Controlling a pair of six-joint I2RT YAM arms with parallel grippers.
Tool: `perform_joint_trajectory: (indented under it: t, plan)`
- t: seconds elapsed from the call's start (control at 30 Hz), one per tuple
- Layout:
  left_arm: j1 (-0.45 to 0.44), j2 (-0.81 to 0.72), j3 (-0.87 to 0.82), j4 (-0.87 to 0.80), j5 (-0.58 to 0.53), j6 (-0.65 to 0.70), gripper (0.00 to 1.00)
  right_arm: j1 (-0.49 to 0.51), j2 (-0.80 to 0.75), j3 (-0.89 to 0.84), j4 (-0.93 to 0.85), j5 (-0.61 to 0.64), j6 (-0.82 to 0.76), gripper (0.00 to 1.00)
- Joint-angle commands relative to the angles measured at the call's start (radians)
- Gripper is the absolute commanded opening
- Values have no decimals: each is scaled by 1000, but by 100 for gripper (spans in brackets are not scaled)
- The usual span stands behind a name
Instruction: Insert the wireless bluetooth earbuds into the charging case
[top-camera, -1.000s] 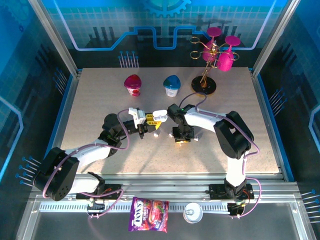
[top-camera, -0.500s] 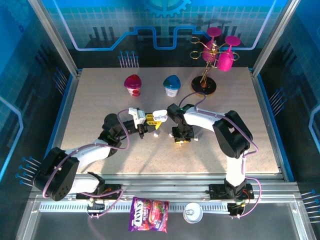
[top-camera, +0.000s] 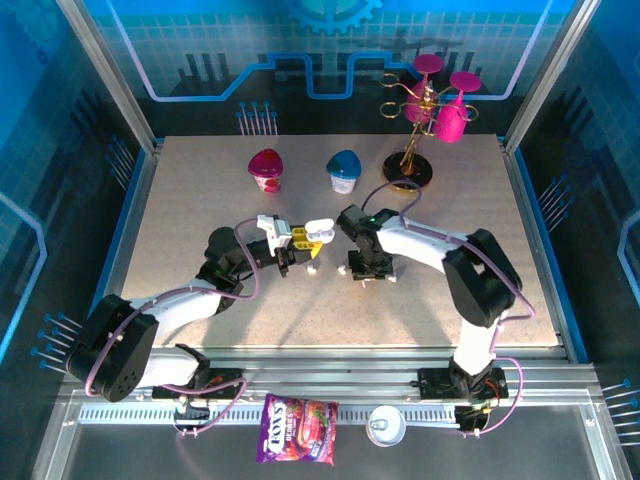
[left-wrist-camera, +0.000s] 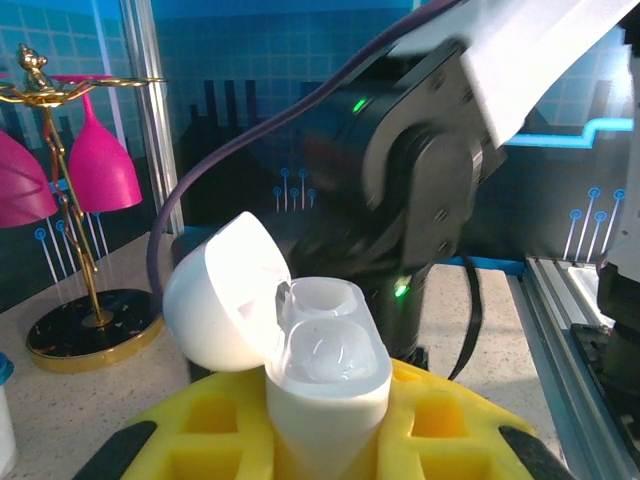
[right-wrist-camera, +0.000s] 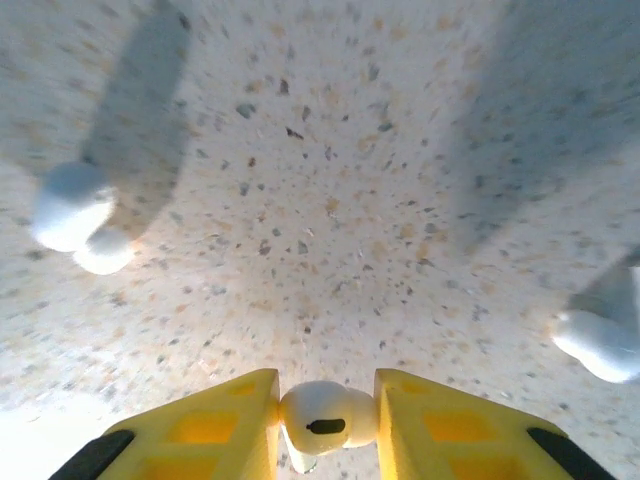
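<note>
My left gripper (top-camera: 306, 240) is shut on the white charging case (top-camera: 320, 230), holding it above the table's middle. In the left wrist view the case (left-wrist-camera: 327, 375) stands upright between yellow fingers (left-wrist-camera: 455, 430), its lid (left-wrist-camera: 222, 305) flipped open to the left and both wells bare. My right gripper (top-camera: 366, 270) points down at the table just right of the case, shut on one white earbud (right-wrist-camera: 326, 420) between its yellow fingers (right-wrist-camera: 205, 430). Three more earbuds lie loose on the table, two to the left (right-wrist-camera: 75, 215) and one to the right (right-wrist-camera: 600, 345).
A pink cup (top-camera: 266, 168) and a blue cup (top-camera: 344, 170) stand at the back. A gold stand (top-camera: 410, 172) with pink glasses (top-camera: 448, 122) is at the back right. The right arm (left-wrist-camera: 420, 170) looms just behind the case. A candy bag (top-camera: 298, 428) lies off the table's front.
The right arm's elbow has swung out to the right, and its gripper has shifted slightly away from me with the earbud in it. The left arm and the case have stayed put.
</note>
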Motion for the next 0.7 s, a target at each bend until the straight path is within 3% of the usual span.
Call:
perform_joint_trajectory:
  t: [0.0, 0.3, 0.67]
  plan:
    - [3, 9, 32, -33, -39, 17, 0, 17, -125, -16, 43, 84, -21, 29]
    - [-41, 40, 55, -83, -129, 16, 0, 98, -370, -9, 152, 306, -129, 29]
    - [-115, 112, 94, -54, -283, -34, 0, 163, -552, -7, 346, 322, -216, 29]
